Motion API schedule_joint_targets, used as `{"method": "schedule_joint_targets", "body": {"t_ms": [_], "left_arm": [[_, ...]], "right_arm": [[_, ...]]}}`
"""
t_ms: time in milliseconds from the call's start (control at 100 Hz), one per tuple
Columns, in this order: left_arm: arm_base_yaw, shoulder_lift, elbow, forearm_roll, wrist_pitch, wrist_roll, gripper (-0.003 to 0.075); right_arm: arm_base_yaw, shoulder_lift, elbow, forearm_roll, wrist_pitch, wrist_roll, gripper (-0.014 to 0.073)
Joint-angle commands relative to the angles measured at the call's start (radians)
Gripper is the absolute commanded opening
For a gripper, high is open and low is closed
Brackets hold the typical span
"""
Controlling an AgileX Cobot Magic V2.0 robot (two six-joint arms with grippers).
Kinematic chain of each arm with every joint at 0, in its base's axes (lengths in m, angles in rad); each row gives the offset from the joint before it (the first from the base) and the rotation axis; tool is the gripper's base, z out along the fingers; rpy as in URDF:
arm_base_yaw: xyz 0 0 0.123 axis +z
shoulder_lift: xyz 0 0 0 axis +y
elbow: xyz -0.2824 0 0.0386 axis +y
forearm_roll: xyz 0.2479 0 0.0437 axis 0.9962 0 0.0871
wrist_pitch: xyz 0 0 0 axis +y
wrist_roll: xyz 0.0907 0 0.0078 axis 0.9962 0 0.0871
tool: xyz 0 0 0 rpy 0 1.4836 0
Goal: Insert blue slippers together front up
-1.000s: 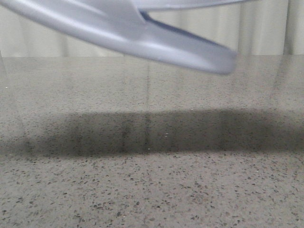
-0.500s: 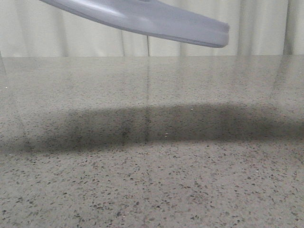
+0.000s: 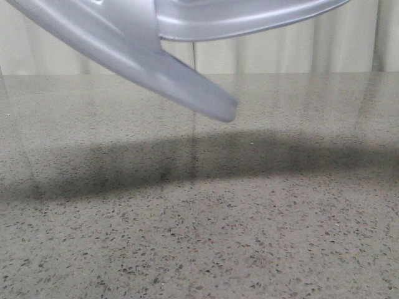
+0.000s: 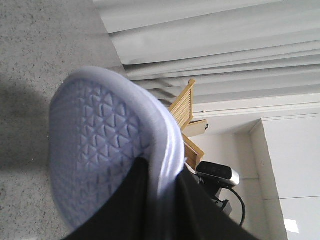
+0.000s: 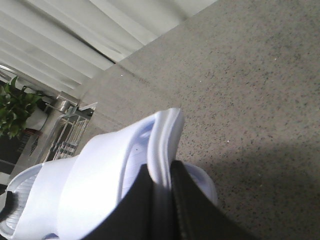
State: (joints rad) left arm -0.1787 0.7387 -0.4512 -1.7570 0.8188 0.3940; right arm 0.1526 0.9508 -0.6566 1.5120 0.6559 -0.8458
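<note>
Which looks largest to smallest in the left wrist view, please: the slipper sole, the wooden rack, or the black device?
1. Slipper sole, though nearness to the camera inflates it.
2. Wooden rack.
3. Black device.

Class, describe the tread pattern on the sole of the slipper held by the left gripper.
Rows of small raised triangles cover the slipper's sole; the left wrist view shows it best.

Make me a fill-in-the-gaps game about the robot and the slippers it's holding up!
1. The left gripper is pinching a slipper whose sole pattern is made of little ____.
2. In the front view, both blue slippers are up in the air, and on the table under them lies a dark ____.
3. The right gripper is clamped on the ____ of the other slipper.

Missing words: triangles; shadow; edge
</note>
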Motion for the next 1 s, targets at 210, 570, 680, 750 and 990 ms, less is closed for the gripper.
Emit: {"method": "schedule_joint_targets", "body": {"t_ms": [210, 570, 680, 750, 990], "left_arm": [[-0.016, -0.003, -0.029, -0.104, 0.256, -0.022, 0.0032], [-0.016, -0.003, -0.029, -0.104, 0.245, 0.004, 0.0032], [-0.016, -0.003, -0.029, -0.104, 0.232, 0.015, 0.0032], [-0.016, -0.003, -0.029, -0.104, 0.225, 0.022, 0.0032], [-0.016, -0.003, -0.029, -0.097, 0.184, 0.027, 0.0032]], "right_arm": [[0.023, 0.030, -0.032, 0.165, 0.316, -0.141, -0.0107], [0.023, 0.030, -0.032, -0.024, 0.184, -0.236, 0.0013], [0.023, 0.024, -0.032, -0.070, 0.152, -0.238, 0.0205], [0.023, 0.017, -0.032, -0.081, 0.137, -0.238, 0.0319], [0.023, -0.040, -0.032, -0.127, 0.078, -0.246, 0.0406]]}}
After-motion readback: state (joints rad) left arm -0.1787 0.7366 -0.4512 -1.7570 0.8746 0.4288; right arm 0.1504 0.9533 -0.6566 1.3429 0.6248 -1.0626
